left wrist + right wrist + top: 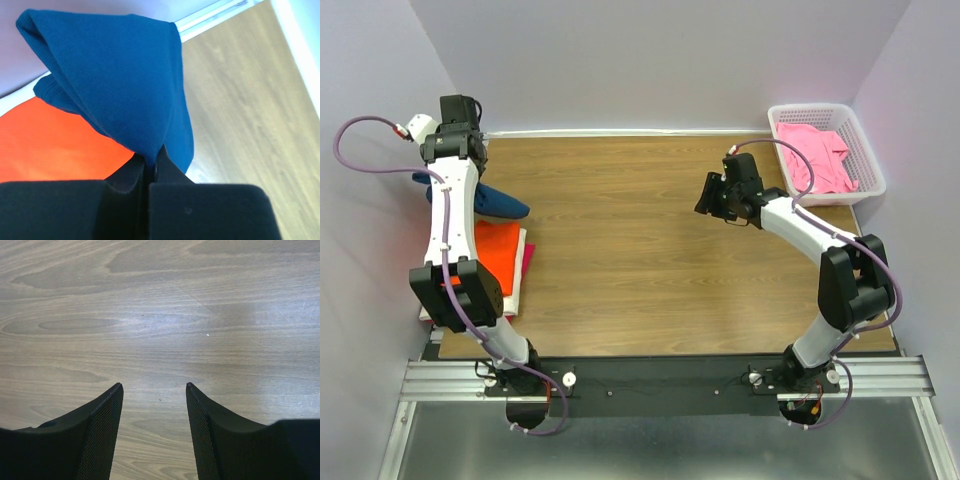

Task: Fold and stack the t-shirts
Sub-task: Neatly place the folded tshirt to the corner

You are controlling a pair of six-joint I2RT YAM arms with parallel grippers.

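Navy t-shirt (115,75) clamped in left claw (150,170); one orange t-shirt (45,145), one pink t-shirt (815,155).

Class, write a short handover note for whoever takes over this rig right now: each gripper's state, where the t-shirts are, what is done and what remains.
Left gripper: shut on the navy t-shirt, held at the far end of the pile.
Right gripper: open, empty, over the table.
Pile at the table's left edge: orange t-shirt on top, a magenta edge beneath.
Pink t-shirt lies crumpled in the white basket.
Done: orange stacked. Left: place navy, then fold and stack pink.
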